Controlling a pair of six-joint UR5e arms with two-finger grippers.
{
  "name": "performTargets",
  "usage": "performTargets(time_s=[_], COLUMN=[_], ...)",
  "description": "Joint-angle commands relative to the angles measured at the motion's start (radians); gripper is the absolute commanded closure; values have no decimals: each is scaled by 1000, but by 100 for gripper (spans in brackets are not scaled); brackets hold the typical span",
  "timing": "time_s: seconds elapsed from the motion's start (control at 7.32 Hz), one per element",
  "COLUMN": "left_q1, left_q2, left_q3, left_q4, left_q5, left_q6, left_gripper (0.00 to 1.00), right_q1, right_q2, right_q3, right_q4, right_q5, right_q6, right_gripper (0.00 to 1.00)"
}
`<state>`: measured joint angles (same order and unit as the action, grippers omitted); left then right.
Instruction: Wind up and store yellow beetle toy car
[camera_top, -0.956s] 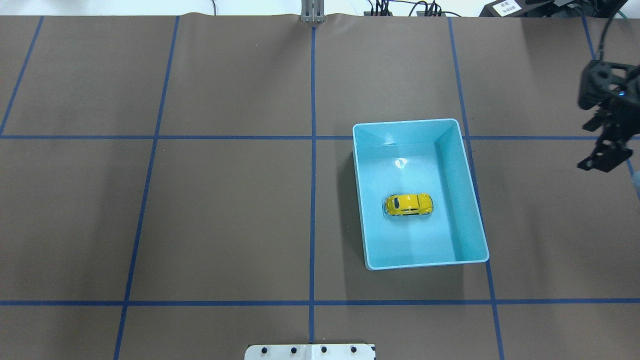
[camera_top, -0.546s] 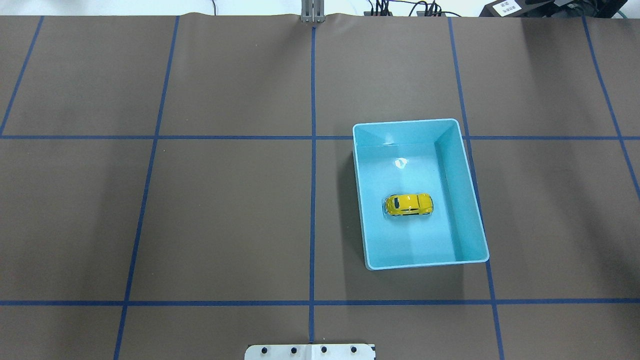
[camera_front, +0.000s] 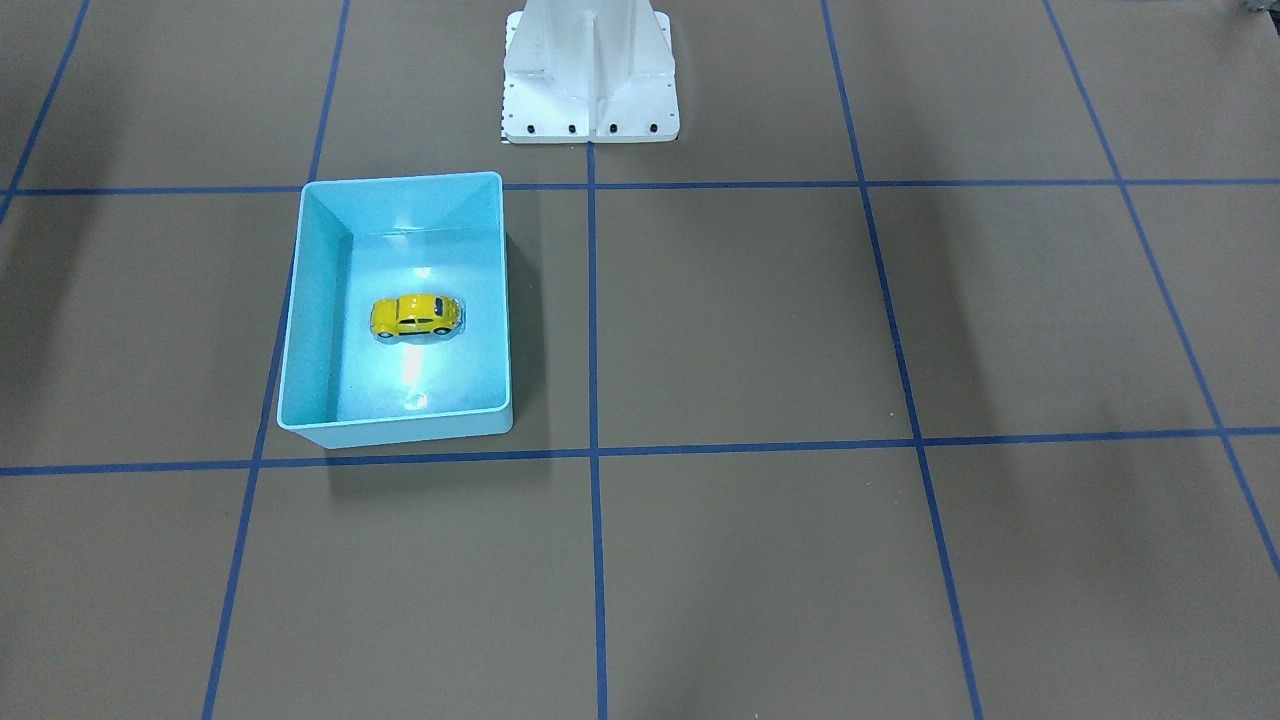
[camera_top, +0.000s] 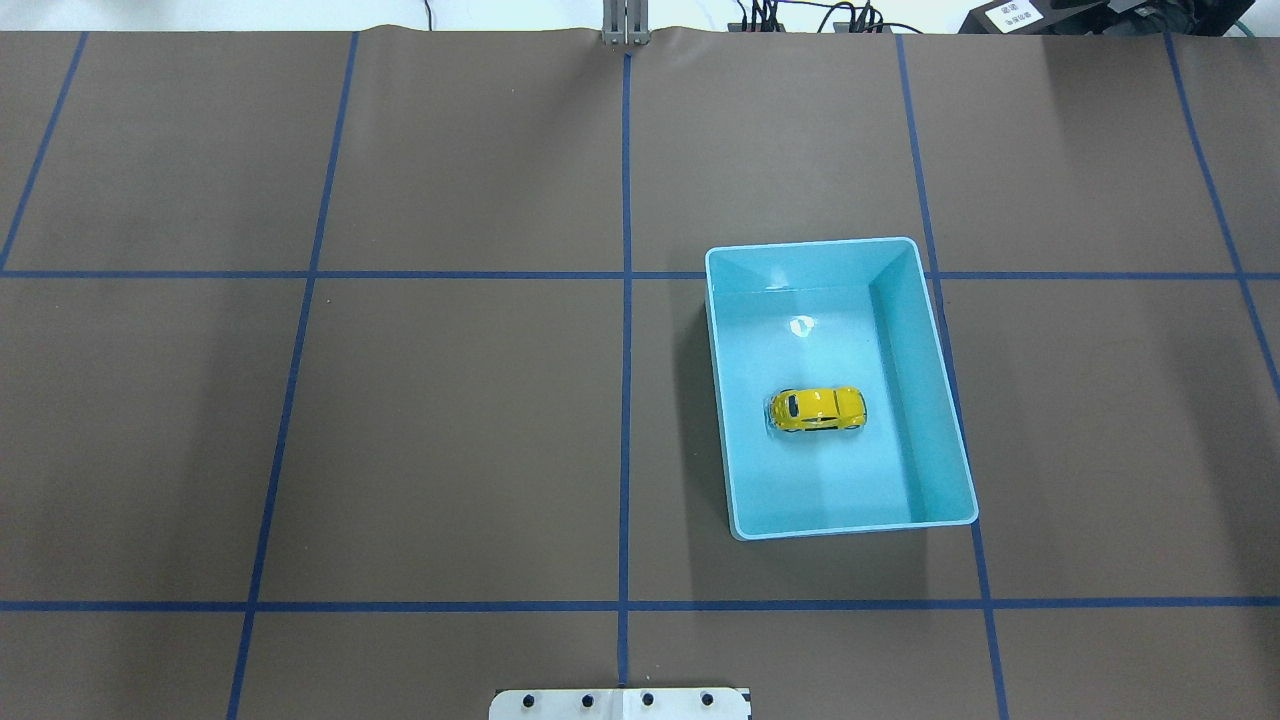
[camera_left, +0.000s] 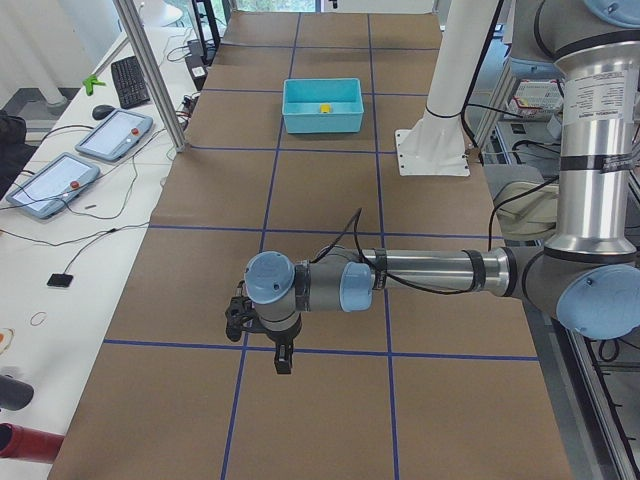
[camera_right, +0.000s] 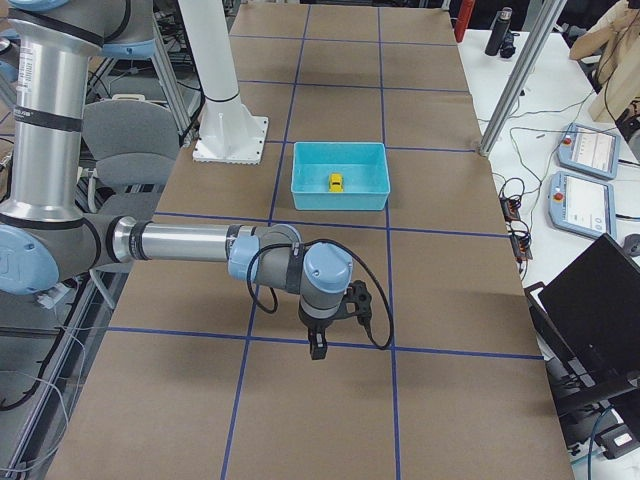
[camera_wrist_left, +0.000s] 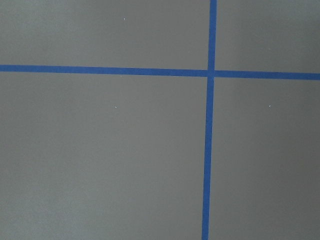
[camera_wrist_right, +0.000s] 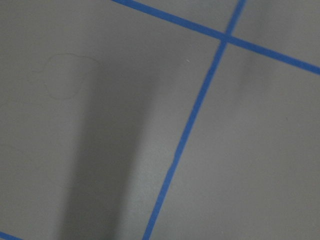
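The yellow beetle toy car (camera_top: 818, 409) sits on its wheels inside the light blue bin (camera_top: 950, 400), near the bin's middle. It also shows in the front-facing view (camera_front: 415, 315), in the exterior left view (camera_left: 324, 107) and in the exterior right view (camera_right: 336, 181). No gripper is near it. My left gripper (camera_left: 281, 362) shows only in the exterior left view, far from the bin over the brown mat. My right gripper (camera_right: 315, 349) shows only in the exterior right view, also far from the bin. I cannot tell whether either is open or shut. Both wrist views show only mat and blue tape.
The white robot base (camera_front: 590, 75) stands behind the bin (camera_front: 295, 300). Blue tape lines grid the brown mat. Tablets and a keyboard lie on the side table (camera_left: 90, 150). A metal post (camera_right: 510, 90) stands by the table edge.
My right gripper was at the right edge of the overhead view one second ago; it has left that view. The car and the bin have not moved.
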<state>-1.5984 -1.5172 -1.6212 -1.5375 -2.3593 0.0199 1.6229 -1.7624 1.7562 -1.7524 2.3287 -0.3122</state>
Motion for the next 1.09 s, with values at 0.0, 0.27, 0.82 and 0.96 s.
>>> performTargets(time_s=[0.0,0.27,0.82,0.96], left_q1=[0,0,0,0], left_q2=[0,0,-1,-1], left_q3=[0,-2,-2,0], left_q4=[-1,0,2,-1], left_q5=[0,0,0,0], left_q6=[2,0,0,0], left_gripper=[0,0,0,0], right_q1=[14,12,12,12], right_q2=[14,20,15,18], right_q3=[-20,-29,-90,-90], right_q4=[10,58,174,174], right_q5=[-82,-89,-91,-88], right_q6=[152,271,277,277], right_gripper=[0,0,0,0])
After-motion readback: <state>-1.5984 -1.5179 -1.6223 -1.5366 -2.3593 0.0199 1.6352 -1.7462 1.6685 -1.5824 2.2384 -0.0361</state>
